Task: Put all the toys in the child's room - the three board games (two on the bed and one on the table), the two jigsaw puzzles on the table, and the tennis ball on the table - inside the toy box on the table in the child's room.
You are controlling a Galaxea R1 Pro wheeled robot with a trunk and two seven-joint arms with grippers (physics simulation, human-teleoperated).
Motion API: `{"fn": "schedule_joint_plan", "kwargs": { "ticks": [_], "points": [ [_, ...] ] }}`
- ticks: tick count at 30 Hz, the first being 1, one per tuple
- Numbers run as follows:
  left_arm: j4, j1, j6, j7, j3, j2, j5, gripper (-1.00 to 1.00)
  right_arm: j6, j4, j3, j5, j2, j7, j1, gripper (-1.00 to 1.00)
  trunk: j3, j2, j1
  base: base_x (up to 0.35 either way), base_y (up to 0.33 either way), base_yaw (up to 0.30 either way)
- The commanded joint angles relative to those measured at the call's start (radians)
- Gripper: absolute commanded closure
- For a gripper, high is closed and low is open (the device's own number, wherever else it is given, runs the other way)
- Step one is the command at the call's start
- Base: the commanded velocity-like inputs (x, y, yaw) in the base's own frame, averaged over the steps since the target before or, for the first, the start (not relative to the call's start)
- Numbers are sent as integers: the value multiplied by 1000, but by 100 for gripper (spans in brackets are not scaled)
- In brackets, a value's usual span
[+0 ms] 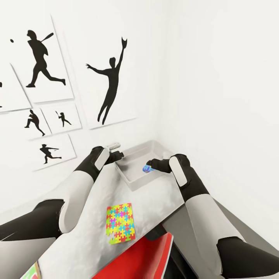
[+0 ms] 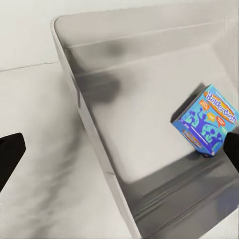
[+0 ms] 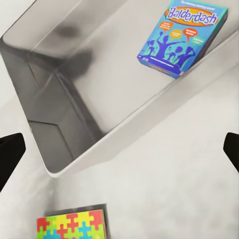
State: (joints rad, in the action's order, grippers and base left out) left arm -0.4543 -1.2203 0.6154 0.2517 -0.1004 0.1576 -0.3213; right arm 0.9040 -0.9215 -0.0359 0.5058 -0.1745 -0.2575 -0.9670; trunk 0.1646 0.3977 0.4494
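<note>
Left tool [image 1: 116, 152]: I see it at the toy box's 9 o'clock rim, hovering over the edge; in its wrist view the two dark fingertips [image 2: 10, 154] stand wide apart with nothing between them, so it is released.
Right tool [image 1: 152, 166]: I see it at the box's 4 o'clock side, above the near rim; its fingertips [image 3: 10, 154] also sit far apart at the edges of the wrist view, released, gripping nothing.
Toy box [image 1: 131, 179]: light grey bin with sloped sides, on the bench against the white corner wall, at 12 o'clock from me.
Board game [image 3: 181, 37]: a blue box lettered Balderdash, inside the toy box, tilted and leaning on the sloped wall nearest the right tool (whether a fingertip touches it I cannot tell).
Jigsaw puzzle [image 1: 121, 223]: multicolour slab lying flat on the bench, at 6 o'clock from the toy box, apart from it.
Bench [image 1: 151, 205]: pale grey mottled top carrying box and puzzle.
Red flat thing [image 1: 143, 259]: below the bench's near edge, at 6 o'clock of the head view; I cannot tell what it is.
Posters [image 1: 110, 83]: black sports silhouettes on the wall, from 9 to 11 o'clock.
</note>
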Motion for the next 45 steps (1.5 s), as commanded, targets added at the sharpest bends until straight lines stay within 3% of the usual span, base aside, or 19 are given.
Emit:
{"fn": "schedule_joint_plan", "kwargs": {
  "ticks": [1,12,45],
  "points": [
    [-2,-1,3,8,-4,2,-5,-100,2,-1,-1,10,0,-10,-1,-100,4,2,1,0,0,0],
    [-1,-1,0,9,-4,17,17,-100,5,-18,-1,11,0,-10,-1,-100,22,2,1,0,0,0],
    [-5,-1,0,8,-4,17,16,-100,7,-96,-1,13,0,-9,-31,-100,75,2,1,0,0,0]
  ]
}}
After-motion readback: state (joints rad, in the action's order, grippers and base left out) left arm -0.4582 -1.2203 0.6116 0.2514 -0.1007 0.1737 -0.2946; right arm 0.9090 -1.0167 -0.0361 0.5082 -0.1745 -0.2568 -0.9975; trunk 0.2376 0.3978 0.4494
